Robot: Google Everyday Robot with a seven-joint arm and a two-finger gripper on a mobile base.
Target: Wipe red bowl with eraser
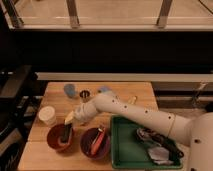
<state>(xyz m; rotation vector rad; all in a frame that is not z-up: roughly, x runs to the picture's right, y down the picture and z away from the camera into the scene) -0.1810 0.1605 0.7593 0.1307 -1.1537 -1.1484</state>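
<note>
Pressing the eraser (66,132) into the red bowl (54,142): gripper (70,120) (clamped on it).

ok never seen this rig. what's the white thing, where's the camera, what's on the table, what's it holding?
The white thing is a robot arm reaching left across a wooden table. There is one camera, looking down at the table from the robot's side. Its pincer is shut on the eraser, a dark bar standing inside the red bowl. Beside that is a purple bowl with a red item inside. Right of it sits a green tray holding crumpled stuff. Also there: a white cup, a blue block and a small metal cup.
</note>
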